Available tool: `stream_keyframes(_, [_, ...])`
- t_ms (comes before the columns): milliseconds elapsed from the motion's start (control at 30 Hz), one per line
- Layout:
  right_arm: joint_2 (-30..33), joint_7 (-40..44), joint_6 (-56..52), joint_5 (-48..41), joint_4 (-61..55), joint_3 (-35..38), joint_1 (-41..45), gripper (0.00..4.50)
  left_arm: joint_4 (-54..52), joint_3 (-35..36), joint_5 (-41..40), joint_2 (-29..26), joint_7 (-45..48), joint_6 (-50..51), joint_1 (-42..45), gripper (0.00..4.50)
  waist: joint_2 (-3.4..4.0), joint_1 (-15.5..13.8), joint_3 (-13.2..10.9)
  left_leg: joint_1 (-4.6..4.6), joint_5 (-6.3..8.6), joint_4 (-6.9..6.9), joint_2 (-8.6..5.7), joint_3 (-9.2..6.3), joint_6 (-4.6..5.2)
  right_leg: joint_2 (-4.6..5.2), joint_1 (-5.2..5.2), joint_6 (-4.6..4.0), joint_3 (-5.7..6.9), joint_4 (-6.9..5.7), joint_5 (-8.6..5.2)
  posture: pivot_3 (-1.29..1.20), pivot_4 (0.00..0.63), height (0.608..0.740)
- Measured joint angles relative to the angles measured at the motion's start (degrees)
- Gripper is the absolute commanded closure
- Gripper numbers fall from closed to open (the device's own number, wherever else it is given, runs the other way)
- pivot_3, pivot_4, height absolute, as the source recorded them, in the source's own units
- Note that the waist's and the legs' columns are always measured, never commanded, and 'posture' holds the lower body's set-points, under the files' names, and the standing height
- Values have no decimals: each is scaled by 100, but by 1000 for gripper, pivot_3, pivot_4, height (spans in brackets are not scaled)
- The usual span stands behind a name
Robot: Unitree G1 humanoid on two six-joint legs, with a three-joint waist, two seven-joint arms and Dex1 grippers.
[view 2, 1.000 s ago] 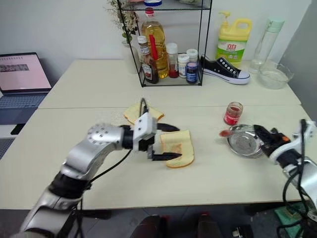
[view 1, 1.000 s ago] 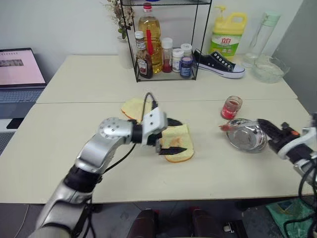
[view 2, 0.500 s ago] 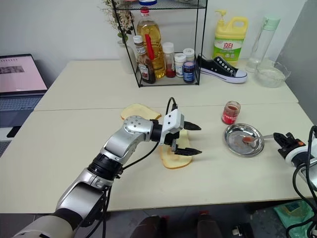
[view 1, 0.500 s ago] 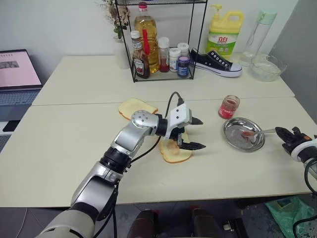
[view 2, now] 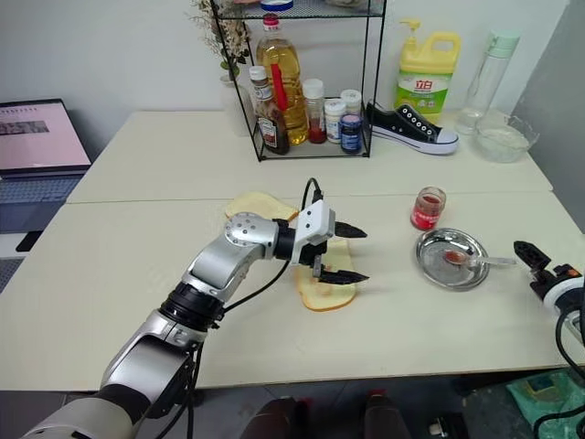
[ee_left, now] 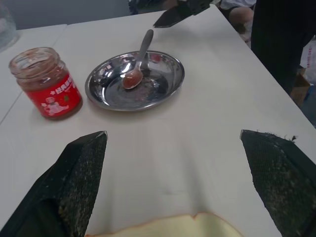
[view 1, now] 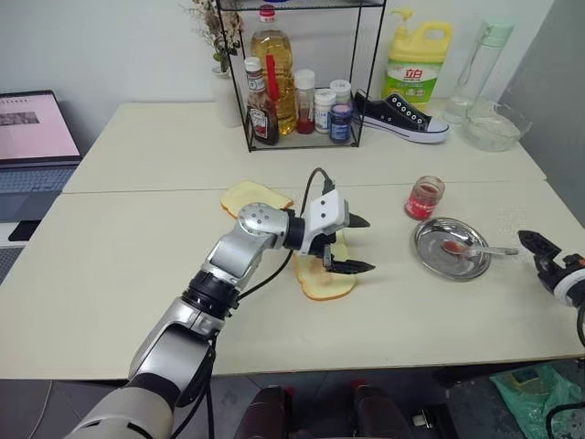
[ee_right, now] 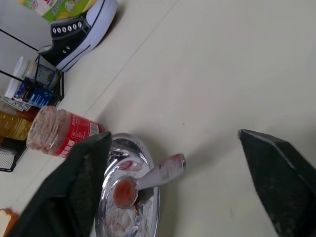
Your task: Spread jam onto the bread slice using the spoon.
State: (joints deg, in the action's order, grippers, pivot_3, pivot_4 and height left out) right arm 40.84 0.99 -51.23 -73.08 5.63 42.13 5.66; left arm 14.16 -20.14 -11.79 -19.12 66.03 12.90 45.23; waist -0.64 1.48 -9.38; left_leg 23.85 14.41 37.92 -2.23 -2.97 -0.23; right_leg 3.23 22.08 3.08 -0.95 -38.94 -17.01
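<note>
Cream bench (view 1: 137, 274) carries everything. I see left end effector (view 1: 349, 245) mid-bench, fingers spread wide, empty, hovering over bread slice (view 1: 322, 276). Right end effector (view 1: 541, 249) at right edge, fingers apart, holding nothing, clear of spoon. Steel dish (view 1: 430, 249) near right edge holds spoon (view 1: 466, 248), red-smeared bowl inside, handle over rim. Jam (view 1: 425, 198) just behind dish, lid off.
</note>
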Motion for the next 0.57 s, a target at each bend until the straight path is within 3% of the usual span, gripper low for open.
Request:
stream_keyframes(100, [604,528,-67,414,-678,-115,-541,21,-31,168,-90,-291,122,97,-11,0,17,4,-4,1,0,-4,-1,1,0,0,4,1,-1,1,0,0,150,740])
stream_keyframes(200, [1517,1601,-40,1032,-1805,-206,-1247,21,-242,698,-348,-1056,274,591,-156,0,20,72,-5,-6,1,-6,13,-2,2,-14,6,1,0,-1,-1,0,150,740])
stream_keyframes(333, [1965,2697,-84,1188,-2942,-315,-1738,21,-749,1213,-626,-1999,480,1202,-701,0,10,72,-7,-5,1,-5,22,-8,1,-19,3,1,7,1,-1,0,150,740])
stream_keyframes(467, [2293,3577,-181,1357,-3789,-650,-2198,21,-1502,2167,-1016,-3417,582,2273,-1769,0,-29,24,-36,2,2,0,27,-21,1,-9,4,-4,5,5,-3,0,150,740])
stream_keyframes(567, [2296,3692,-185,1361,-3939,-901,-1910,21,-2097,2624,-1284,-3678,537,2541,-2184,0,-32,-111,-40,-4,2,5,2,-26,0,17,-12,-2,7,10,-1,0,150,740])
